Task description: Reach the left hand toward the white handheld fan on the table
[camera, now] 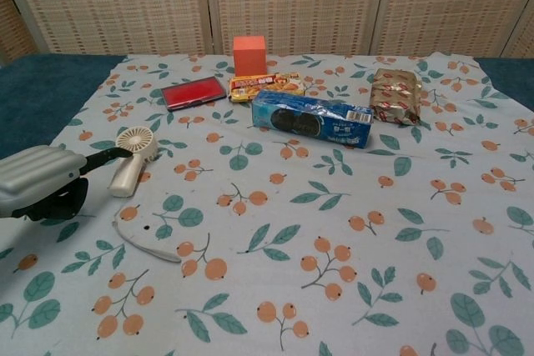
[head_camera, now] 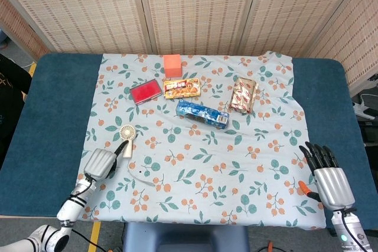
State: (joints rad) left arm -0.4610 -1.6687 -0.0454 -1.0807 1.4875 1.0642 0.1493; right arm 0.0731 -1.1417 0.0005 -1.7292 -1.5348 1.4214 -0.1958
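Note:
The white handheld fan [head_camera: 127, 138] [camera: 132, 158] lies flat on the floral cloth at the left, its round head pointing away from me. My left hand [head_camera: 100, 162] [camera: 40, 181] hovers just left of and nearer than the fan, holding nothing. One dark finger stretches out, and its tip reaches the edge of the fan's head; I cannot tell if it touches. The other fingers are bent under the hand. My right hand [head_camera: 328, 176] rests at the cloth's near right corner, fingers spread and empty; the chest view does not show it.
A white cord [camera: 150, 243] lies just in front of the fan. Further back sit a red case [camera: 193, 92], an orange cube [camera: 249, 54], a yellow snack box [camera: 267, 85], a blue cookie pack [camera: 311, 118] and a brown foil packet [camera: 395, 96].

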